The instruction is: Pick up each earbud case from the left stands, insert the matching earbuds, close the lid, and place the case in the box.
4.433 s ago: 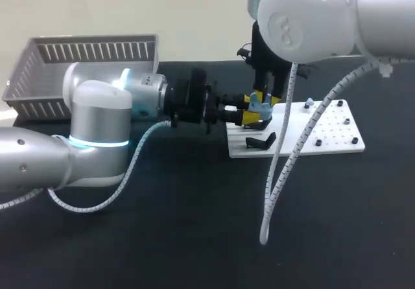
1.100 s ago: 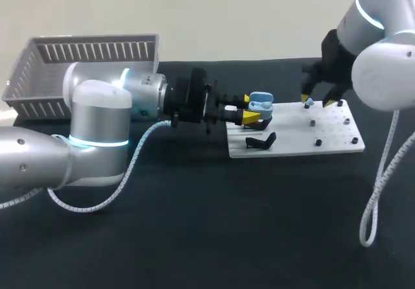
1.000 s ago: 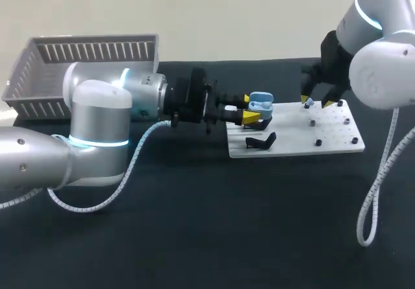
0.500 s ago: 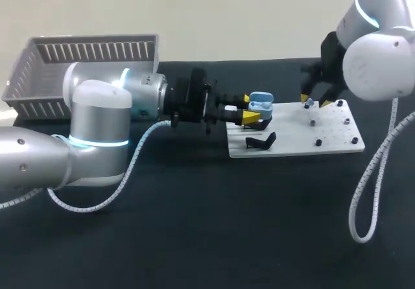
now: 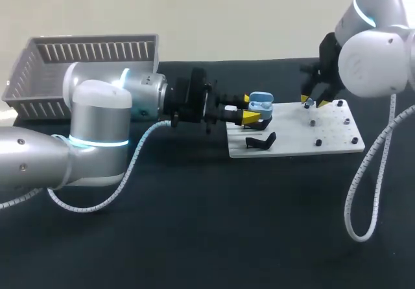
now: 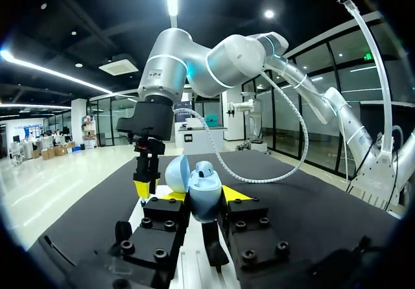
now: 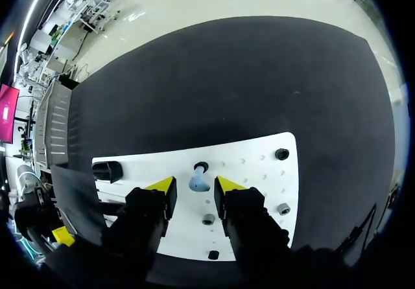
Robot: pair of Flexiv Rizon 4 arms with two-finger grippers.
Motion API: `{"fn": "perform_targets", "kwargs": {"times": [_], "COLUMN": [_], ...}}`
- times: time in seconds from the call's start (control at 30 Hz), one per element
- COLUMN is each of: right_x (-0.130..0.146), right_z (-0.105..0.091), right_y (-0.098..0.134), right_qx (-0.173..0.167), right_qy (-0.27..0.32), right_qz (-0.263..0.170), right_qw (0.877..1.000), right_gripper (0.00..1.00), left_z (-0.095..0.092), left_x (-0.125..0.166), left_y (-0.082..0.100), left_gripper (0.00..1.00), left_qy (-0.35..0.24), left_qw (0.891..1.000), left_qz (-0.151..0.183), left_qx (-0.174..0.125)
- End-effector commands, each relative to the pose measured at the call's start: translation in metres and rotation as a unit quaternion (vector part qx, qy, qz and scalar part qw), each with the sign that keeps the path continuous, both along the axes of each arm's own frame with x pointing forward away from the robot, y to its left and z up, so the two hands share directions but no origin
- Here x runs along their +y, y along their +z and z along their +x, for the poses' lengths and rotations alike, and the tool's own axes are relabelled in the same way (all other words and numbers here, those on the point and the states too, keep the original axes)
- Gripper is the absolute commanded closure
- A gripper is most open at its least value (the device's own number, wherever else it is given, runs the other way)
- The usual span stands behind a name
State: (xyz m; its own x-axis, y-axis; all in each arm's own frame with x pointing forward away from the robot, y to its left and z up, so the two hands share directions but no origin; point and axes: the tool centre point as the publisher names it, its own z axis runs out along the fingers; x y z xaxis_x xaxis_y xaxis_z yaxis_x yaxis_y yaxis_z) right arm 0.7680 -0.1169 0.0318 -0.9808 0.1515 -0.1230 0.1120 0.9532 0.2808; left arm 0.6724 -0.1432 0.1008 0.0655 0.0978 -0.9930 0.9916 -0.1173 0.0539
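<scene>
Left claw [image 5: 248, 108] grips case [image 6: 205, 192]; right wrist view: earbud [image 7: 198, 183] under parted right claw [image 7: 194, 185].

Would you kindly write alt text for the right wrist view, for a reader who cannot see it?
The right gripper hangs open above a white pegboard on the black table, and a light blue earbud on the board shows between its yellow tips. A few black pegs stud the board.
</scene>
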Motion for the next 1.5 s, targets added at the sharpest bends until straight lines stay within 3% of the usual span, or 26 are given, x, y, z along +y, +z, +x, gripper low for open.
{"fn": "perform_targets", "kwargs": {"times": [0.03,0.13,0.77,0.83,0.9,1.07,1.23,1.5], "right_x": [0.0,0.001,-0.001,-0.002,-0.002,-0.003,-0.004,0.011], "right_z": [0.001,0.001,-0.001,-0.001,-0.002,-0.005,-0.015,-0.047], "right_y": [-0.001,-0.002,-0.006,-0.006,-0.005,-0.001,0.011,0.062], "right_qx": [0.002,0.003,0.01,0.01,0.009,0.006,-0.003,-0.045], "right_qy": [0.0,0.0,-0.009,-0.009,-0.009,-0.011,-0.011,0.01], "right_qz": [-0.001,-0.002,-0.006,-0.006,-0.006,-0.006,-0.002,-0.013], "right_qw": [1.0,1.0,1.0,1.0,1.0,1.0,1.0,0.999], "right_gripper": [0.64,0.7,0.74,0.8,0.98,1.0,1.0,1.0], "left_z": [-0.001,-0.001,-0.001,-0.001,-0.001,-0.001,-0.001,-0.001], "left_x": [0.0,0.0,0.0,0.0,0.0,0.0,0.0,0.0], "left_y": [-0.001,-0.001,-0.001,-0.001,-0.001,-0.001,-0.001,-0.001], "left_gripper": [1.0,1.0,1.0,1.0,1.0,1.0,1.0,1.0], "left_qy": [0.003,0.003,0.003,0.003,0.003,0.003,0.003,0.003], "left_qw": [1.0,1.0,1.0,1.0,1.0,1.0,1.0,1.0], "left_qz": [-0.002,-0.002,-0.002,-0.002,-0.002,-0.002,-0.002,-0.002], "left_qx": [-0.002,-0.002,-0.002,-0.002,-0.002,-0.002,-0.002,-0.002]}}
